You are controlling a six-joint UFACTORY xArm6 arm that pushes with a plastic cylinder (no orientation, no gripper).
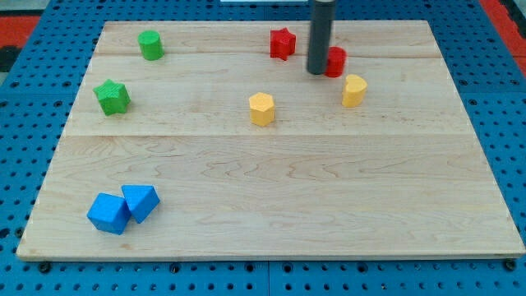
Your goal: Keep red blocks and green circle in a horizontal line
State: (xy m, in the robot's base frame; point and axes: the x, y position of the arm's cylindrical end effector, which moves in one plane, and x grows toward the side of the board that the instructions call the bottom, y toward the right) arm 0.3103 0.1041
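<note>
A red star block (282, 43) sits near the view's top, centre. A second red block (335, 62), partly hidden by the rod, lies just right of it. The green circle block (150, 44) stands at the top left, roughly level with the red star. My tip (317, 71) rests on the board between the two red blocks, touching or almost touching the left side of the partly hidden red block.
A green star block (112, 96) lies at the left. A yellow hexagon block (261, 108) is at centre and another yellow block (354, 90) is right of it. Two blue blocks (123, 208) touch each other at bottom left. The wooden board (329, 205) lies on a blue pegboard.
</note>
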